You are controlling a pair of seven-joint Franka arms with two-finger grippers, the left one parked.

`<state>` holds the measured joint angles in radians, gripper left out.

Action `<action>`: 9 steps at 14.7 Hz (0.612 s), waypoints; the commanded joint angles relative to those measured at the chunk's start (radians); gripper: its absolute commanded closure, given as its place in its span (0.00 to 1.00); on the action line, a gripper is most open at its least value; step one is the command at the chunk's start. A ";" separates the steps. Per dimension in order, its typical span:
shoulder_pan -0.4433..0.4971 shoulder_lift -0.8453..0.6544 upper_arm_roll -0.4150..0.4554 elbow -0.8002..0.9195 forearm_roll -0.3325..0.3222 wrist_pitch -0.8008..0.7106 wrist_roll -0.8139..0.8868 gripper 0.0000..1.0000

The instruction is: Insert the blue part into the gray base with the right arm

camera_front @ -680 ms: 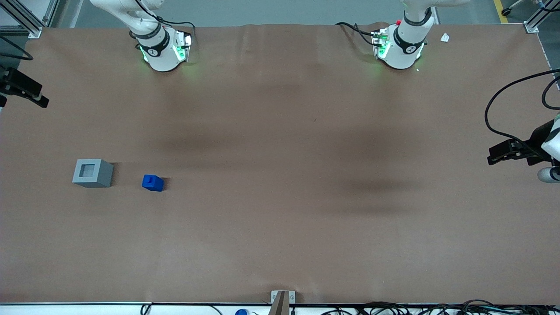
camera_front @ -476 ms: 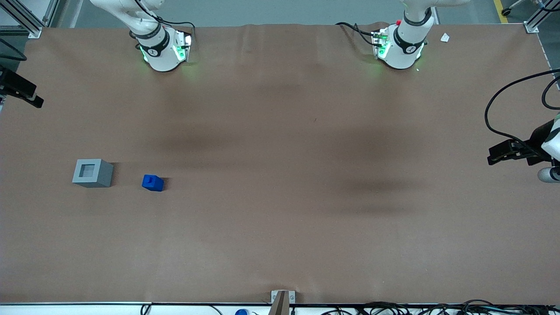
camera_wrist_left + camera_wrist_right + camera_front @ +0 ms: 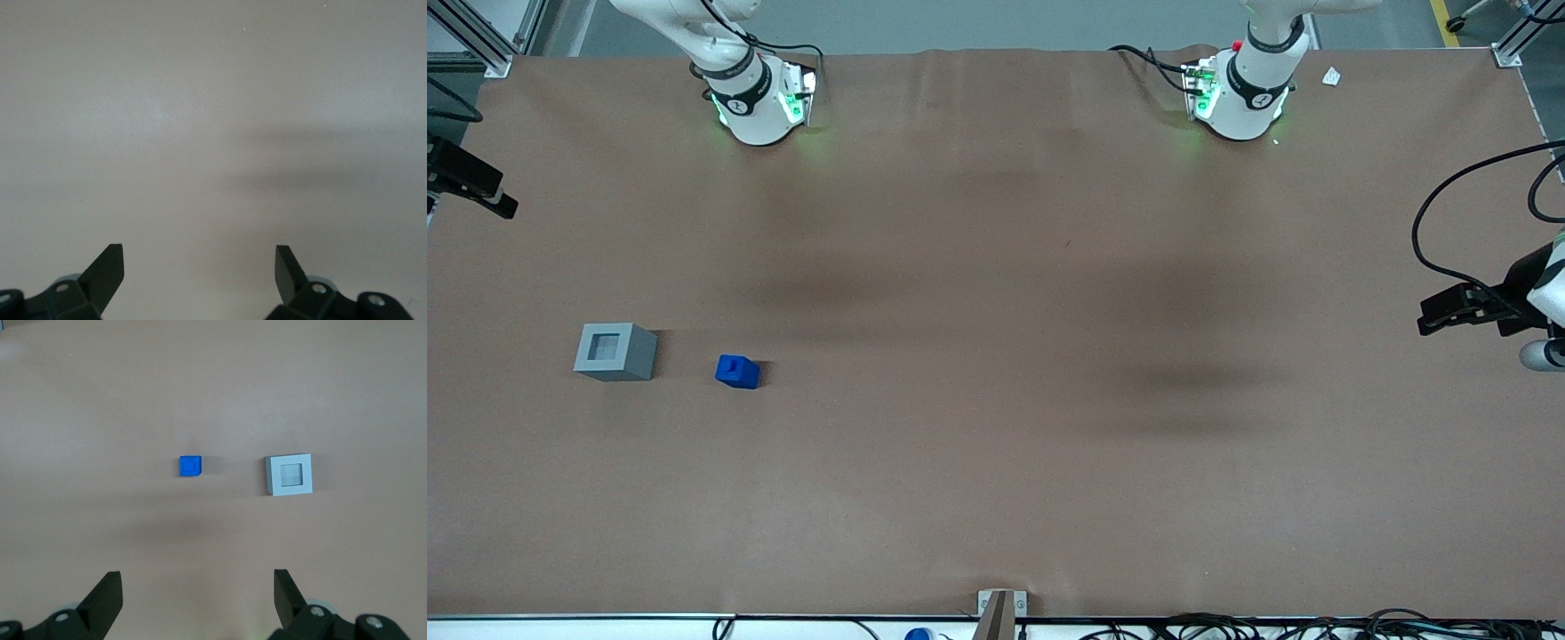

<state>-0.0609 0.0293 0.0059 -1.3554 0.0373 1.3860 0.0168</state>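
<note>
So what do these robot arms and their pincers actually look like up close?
The right arm is glossy white with a black band at its base, green lights glowing beside it and thin black cables trailing off. Its gripper, high above the blue part and gray base, is open: two flat black fingers with angled tips, fastened by small silver screws.

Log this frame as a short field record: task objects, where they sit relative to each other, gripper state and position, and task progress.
blue part: on the table, stub up, apart from the base
gray base: beside the blue part, toward the working arm's end; recess empty
gripper: open, holding nothing, high above both objects
table: brown covering
progress: part not yet grasped, insertion not begun
</note>
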 commanded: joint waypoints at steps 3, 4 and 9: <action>0.018 -0.003 0.009 -0.037 0.001 -0.027 0.012 0.00; 0.018 0.015 0.009 -0.036 0.001 -0.027 0.005 0.00; 0.022 0.076 0.011 -0.042 0.001 -0.007 0.014 0.00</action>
<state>-0.0443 0.0886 0.0150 -1.3878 0.0372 1.3601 0.0167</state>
